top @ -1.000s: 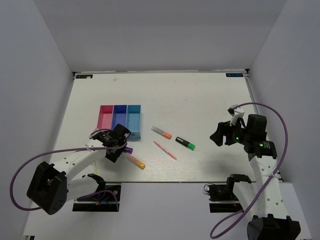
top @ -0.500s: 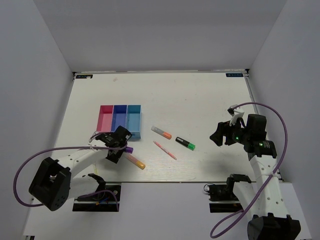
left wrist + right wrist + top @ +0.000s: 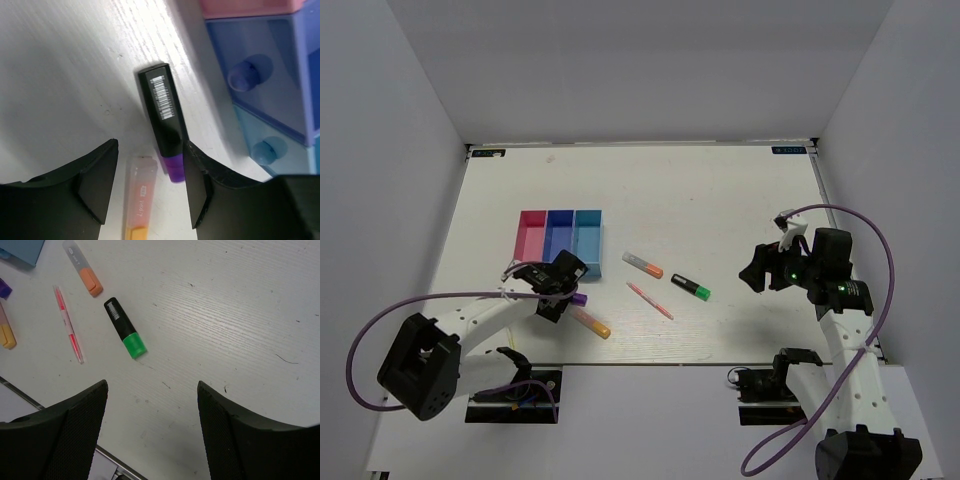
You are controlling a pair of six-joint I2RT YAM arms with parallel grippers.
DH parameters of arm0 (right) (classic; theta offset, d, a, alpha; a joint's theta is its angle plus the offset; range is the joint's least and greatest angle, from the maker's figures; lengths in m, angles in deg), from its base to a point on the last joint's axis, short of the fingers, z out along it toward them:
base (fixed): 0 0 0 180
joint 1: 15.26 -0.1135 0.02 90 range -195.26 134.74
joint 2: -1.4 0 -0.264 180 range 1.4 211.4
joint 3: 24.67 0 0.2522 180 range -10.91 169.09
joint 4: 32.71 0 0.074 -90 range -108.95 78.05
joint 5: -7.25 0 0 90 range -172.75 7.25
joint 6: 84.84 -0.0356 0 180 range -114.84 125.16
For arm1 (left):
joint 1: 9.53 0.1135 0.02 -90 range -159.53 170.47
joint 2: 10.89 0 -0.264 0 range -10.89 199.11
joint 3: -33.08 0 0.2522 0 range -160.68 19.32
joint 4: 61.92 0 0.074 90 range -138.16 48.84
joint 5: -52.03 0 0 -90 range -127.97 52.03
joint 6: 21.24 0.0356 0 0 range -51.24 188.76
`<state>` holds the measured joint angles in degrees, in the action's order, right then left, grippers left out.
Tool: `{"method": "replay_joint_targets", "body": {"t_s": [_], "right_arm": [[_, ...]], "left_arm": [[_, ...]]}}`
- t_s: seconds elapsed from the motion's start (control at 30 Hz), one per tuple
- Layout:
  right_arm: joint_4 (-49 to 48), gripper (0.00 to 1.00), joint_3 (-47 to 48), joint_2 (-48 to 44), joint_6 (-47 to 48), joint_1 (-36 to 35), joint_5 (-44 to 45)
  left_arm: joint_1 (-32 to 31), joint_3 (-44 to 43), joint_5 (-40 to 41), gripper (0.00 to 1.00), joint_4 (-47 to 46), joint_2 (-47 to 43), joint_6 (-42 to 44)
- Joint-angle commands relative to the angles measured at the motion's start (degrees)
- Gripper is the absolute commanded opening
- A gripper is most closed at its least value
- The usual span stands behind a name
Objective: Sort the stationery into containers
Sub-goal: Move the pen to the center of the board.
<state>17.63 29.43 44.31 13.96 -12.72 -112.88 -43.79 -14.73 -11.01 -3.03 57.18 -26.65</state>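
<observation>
Three smooth plastic compartments (image 3: 255, 55) lie near a blocky black, purple-capped highlighter (image 3: 164, 117).

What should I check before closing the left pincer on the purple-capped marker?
1. Left pincer open: ok.
2. Purple-capped marker has its cap end between the jaws: ok, but close to the right one.
3. Only one marker in the gap: not ok; the pink-and-orange marker lies there too.
4. Jaws low enough to grip: cannot tell.
5. Tray compartments empty: ok.
6. Right pincer open and well away: ok.
</observation>
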Motion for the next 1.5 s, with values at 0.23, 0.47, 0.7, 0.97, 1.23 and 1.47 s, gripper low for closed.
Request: {"method": "replay_joint_targets", "body": {"t_s": [0.23,0.47,0.7,0.97,1.23,1.47], "right_arm": [[-0.4,0.75,-0.3,0.5,0.0,-0.3,0.4],[-0.5,0.75,-0.3,0.2,0.0,-0.3,0.5],[-0.3,0.75,-0.3,0.2,-0.1,-0.3,0.5],[-0.5,0.75,-0.2,-0.1,-0.3,-0.4,0.8],[-0.5,0.75,-0.3,-0.2,-0.4,-0.4,0.8],[-0.5,0.75,-0.3,-0.3,-0.7,-0.3,1.0]], "left_arm": [[-0.3,-5.5,2.0,0.65,0.8,4.3,-2.1],[-0.3,-5.9,1.8,0.65,0.8,6.4,-3.0],[-0.2,-5.6,2.0,0.65,1.2,8.5,-4.1],[-0.2,-3.4,0.7,0.65,1.8,9.7,-5.8],[-0.3,0.1,1.0,0.63,6.7,5.3,-5.8],[-0.2,3.3,1.6,0.62,10.2,1.4,-5.6]]}}
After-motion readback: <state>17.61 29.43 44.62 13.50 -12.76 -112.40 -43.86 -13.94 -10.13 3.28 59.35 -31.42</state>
